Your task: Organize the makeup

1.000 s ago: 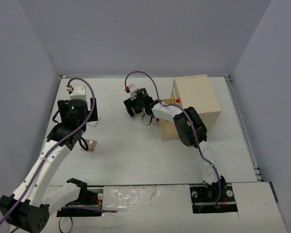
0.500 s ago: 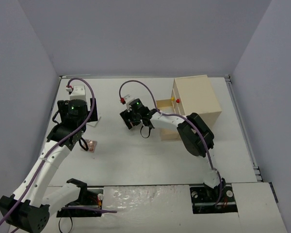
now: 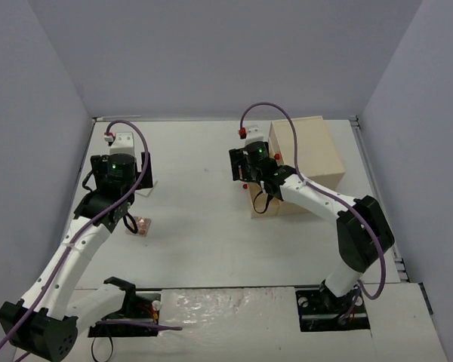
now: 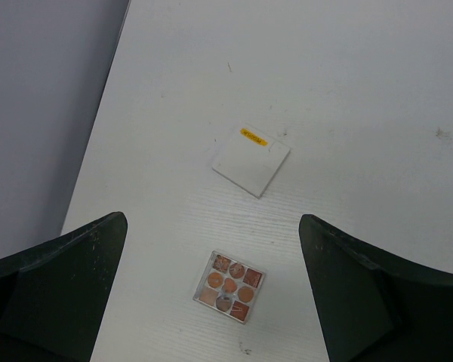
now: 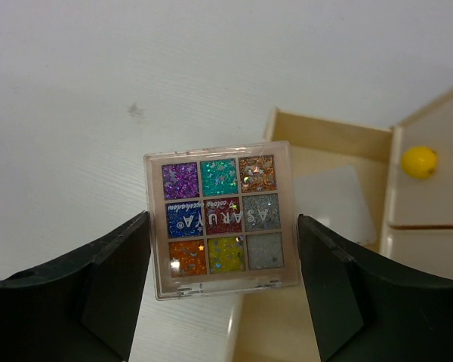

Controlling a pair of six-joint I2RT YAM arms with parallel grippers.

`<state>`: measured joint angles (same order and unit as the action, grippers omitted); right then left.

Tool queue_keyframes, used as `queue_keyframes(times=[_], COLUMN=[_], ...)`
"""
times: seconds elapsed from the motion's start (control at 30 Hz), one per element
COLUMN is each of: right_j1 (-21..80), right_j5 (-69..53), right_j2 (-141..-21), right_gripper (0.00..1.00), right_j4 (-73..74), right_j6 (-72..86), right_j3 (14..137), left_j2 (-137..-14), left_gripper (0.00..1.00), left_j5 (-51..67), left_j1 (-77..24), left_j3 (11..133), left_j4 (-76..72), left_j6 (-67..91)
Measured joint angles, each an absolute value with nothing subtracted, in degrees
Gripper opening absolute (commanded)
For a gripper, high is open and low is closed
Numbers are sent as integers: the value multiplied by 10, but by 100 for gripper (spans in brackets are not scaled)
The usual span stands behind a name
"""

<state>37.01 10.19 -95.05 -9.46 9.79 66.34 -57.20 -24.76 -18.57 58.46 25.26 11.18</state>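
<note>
My right gripper is shut on a colourful glitter eyeshadow palette, held flat between both fingers. It hangs over the far-left corner of an open drawer of the wooden drawer box. A white square card lies in that drawer. My left gripper stands open high above the table. Below it lie an orange-toned palette and another white card. The top view shows that orange palette beside the left arm.
A yellow knob sits on a shut drawer front to the right of the open one. Grey walls enclose the table on three sides; the left wall runs close to the orange palette and the card.
My right arm swung right from mid-table to the drawer box, carrying the glitter palette. The left arm has not moved.
</note>
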Motion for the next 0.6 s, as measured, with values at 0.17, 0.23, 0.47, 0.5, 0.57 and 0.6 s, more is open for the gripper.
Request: queue_keyframes(times=[0.17,0.23,0.47,0.5,0.57,0.6], right_j1=[337,337,336,336,335,334], right_j5=[126,131,132,132,133,132], right_j2=[-947,-948,-953,-954,-955,-955], right_gripper=[14,16,51,55,61,64], right_j4=[-78,-77,-79,-79,-79,-79], right_j6=[129,139,165,167,171,173], right_j3=[628,625,623,623,623,623], left_j2=[-576,-578,-583,-583,-583,-583], left_gripper=[97,97,97,97,97,97], left_j5=[-243,-242,-239,-239,-239,-239], left_j1=[-186,-185,-186,-186,-185,-185], left_j3=[585,585,585,585,585,585], left_j4=[253,253,253,253,253,253], left_j6=[112,112,112,112,112,112])
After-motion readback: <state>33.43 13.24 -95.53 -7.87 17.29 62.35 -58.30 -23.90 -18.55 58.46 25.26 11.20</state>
